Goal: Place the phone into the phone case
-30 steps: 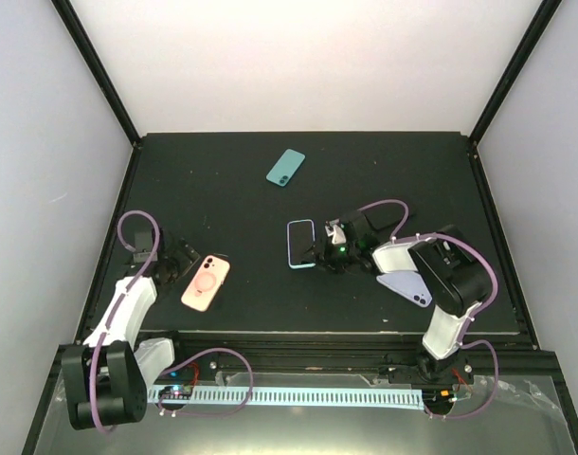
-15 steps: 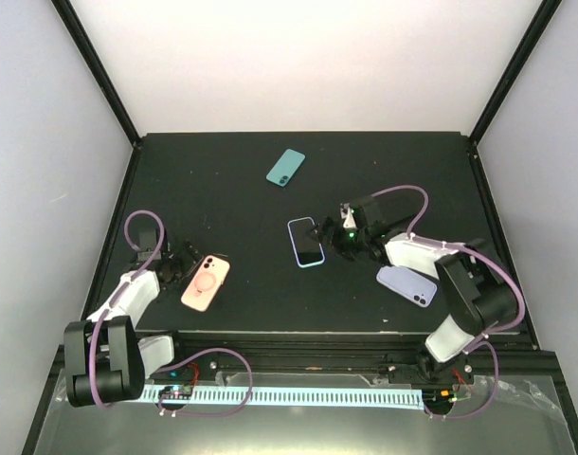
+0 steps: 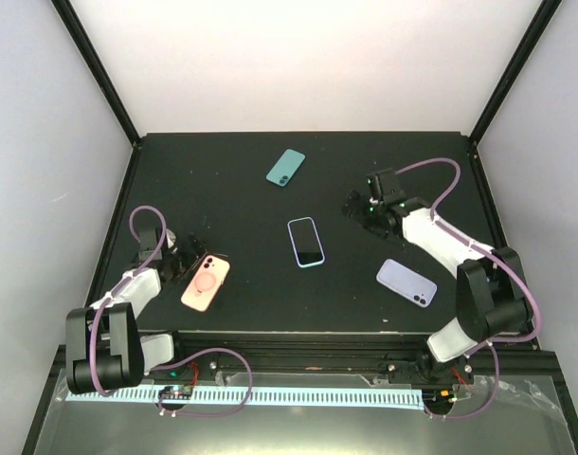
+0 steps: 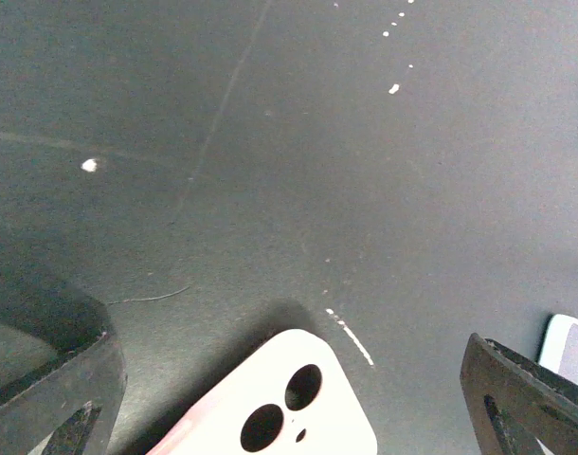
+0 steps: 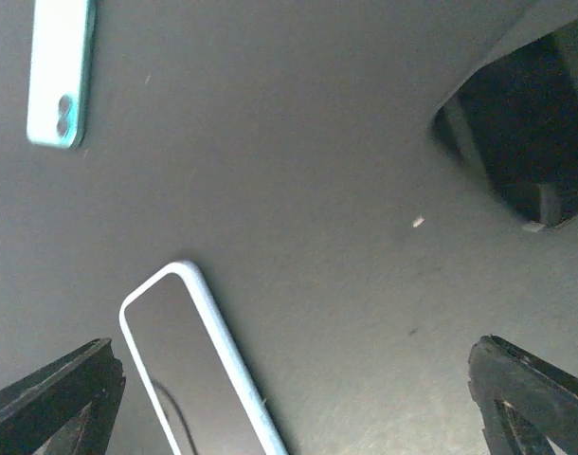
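The teal phone (image 3: 285,168) lies back up at the far middle of the table, well apart from the lavender phone case (image 3: 406,282) at the near right. The right gripper (image 3: 358,207) hovers beyond the case, fingers spread wide and empty. The left gripper (image 3: 187,258), likewise wide apart and empty, sits just beside the pink phone (image 3: 206,282).

The phone (image 3: 285,168) lies at the back, the phone case (image 3: 406,282) well apart, front right.
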`<state>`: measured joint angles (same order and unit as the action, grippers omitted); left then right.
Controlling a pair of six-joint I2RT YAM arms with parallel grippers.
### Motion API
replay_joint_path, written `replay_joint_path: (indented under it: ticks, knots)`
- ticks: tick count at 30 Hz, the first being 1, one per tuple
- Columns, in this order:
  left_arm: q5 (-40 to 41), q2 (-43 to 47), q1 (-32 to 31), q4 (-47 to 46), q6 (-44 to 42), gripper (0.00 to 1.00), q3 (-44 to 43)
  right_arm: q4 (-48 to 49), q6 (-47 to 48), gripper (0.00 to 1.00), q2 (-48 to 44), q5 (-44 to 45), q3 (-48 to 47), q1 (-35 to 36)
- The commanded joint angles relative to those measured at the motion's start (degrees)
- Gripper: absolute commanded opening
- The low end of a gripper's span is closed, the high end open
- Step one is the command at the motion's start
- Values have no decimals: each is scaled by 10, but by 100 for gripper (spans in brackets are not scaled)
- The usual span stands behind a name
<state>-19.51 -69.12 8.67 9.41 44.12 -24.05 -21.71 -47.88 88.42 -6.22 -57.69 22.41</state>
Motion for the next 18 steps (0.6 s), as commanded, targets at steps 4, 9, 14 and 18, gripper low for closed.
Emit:
replay_joint_path:
  ticks: [4, 9, 14, 18]
  knots:
    - [-58, -39, -4, 38, 14, 99, 40, -99, -46, 100, 41, 80, -39, -52]
    - [-66, -35, -7, 59, 20, 99, 48, -81, -87, 100, 56, 80, -32, -75]
    - [-72, 1, -7, 50, 52, 99, 79, -106, -115, 99, 93, 96, -62, -78]
    - [-46, 39, -7, 78, 59, 99, 81, -113, -129, 99, 123, 105, -86, -85]
